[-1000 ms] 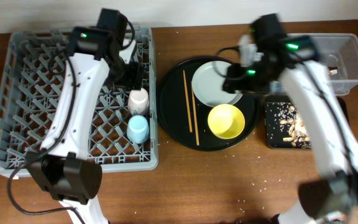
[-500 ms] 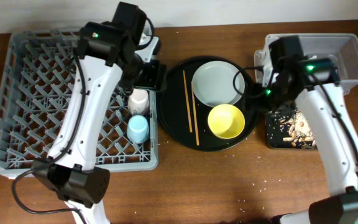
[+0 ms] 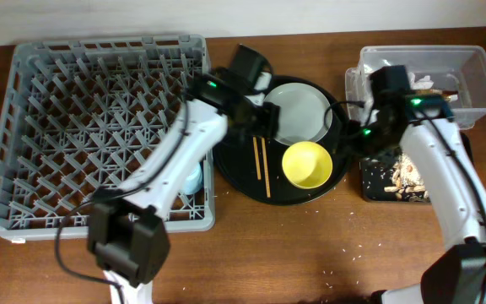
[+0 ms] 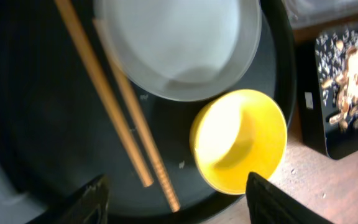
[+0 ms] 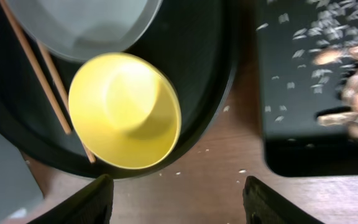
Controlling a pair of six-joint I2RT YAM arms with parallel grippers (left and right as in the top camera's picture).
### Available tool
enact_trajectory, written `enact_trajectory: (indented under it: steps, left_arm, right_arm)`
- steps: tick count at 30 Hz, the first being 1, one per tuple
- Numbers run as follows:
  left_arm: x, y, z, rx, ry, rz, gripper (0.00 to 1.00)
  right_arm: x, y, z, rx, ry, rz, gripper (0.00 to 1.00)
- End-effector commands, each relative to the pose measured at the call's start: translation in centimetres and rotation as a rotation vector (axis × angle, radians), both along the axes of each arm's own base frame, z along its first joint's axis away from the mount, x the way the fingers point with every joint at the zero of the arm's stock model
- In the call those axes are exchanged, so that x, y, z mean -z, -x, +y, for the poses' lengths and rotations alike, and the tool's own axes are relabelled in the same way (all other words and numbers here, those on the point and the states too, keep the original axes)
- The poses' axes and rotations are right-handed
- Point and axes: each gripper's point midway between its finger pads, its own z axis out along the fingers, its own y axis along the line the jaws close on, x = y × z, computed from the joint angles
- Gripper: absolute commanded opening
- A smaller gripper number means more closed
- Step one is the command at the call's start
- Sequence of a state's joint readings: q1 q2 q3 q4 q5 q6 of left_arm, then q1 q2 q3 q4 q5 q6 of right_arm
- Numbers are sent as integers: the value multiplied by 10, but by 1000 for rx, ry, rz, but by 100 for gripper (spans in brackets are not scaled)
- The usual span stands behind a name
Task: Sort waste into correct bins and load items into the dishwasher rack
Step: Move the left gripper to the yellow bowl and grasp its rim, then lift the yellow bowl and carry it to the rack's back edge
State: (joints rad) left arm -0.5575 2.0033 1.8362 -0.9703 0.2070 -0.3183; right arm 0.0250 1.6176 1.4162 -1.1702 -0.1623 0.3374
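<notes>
Jaws both spread; yellow bowl (image 5: pixel 124 111), chopsticks (image 4: pixel 114 112), plate (image 4: pixel 179 43) close below.

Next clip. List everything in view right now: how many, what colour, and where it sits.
table: one, brown wood.
dishwasher rack: one, grey, left side.
light blue cup: one, at the rack's right edge, mostly hidden by the left arm.
round tray: one, black, centre.
plate: one, pale grey, far side of the round tray.
bowl: one, yellow, on the round tray in front of the plate.
chopsticks: two, wooden, side by side on the round tray, left of the bowl.
clear tub: one, far right; contents unclear.
shallow tray: one, black, in front of the tub.
food scraps: beige, in the shallow tray.
left gripper: open, above the round tray.
right gripper: open, near the bowl.
</notes>
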Motion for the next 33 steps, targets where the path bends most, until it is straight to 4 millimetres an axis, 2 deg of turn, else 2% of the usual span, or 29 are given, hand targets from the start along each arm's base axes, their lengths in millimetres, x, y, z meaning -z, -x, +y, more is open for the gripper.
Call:
enact_trajectory:
  steps: [1, 3, 5, 6, 9, 11, 14, 16, 19, 23, 28, 30, 32, 33]
  left_arm:
    - [41, 17, -29, 23, -22, 71, 68]
    - [64, 23, -41, 48, -45, 97, 64]
    - [86, 27, -45, 58, -76, 127, 55]
    - [95, 28, -44, 56, -91, 142, 54]
    - [102, 28, -43, 54, -103, 149, 53]
    - [104, 27, -44, 55, -107, 138, 44]
    - [104, 29, -51, 67, -102, 124, 34]
    - [104, 31, -54, 74, -116, 110, 33]
    - [105, 32, -56, 78, -141, 90, 33]
    - [107, 31, -55, 75, -153, 82, 33]
    - [128, 34, -53, 78, -178, 119, 29]
    - [132, 35, -52, 79, -185, 128, 21]
    - [132, 35, -53, 79, -183, 125, 3]
    - [132, 35, -53, 78, -183, 124, 1]
  right_arm:
    - [-46, -7, -28, 96, -10, -117, 68]
    - [-53, -2, -48, 157, -6, -125, 68]
    - [-52, 5, -66, 213, -4, -105, 69]
    - [-50, 10, -74, 238, 1, -85, 68]
    - [-48, 17, -88, 276, 32, -60, 71]
    - [-46, 20, -95, 286, 72, -48, 76]
    - [-46, 21, -95, 286, 72, -46, 81]
    - [-46, 21, -95, 285, 72, -46, 85]
    - [-46, 21, -95, 285, 72, -46, 99]
    - [-46, 21, -95, 285, 71, -46, 99]
    - [-46, 21, -95, 285, 72, -46, 98]
    - [-46, 21, -95, 286, 72, -46, 98]
    - [-46, 21, -95, 286, 72, -46, 99]
    - [-46, 21, -95, 285, 72, -46, 98]
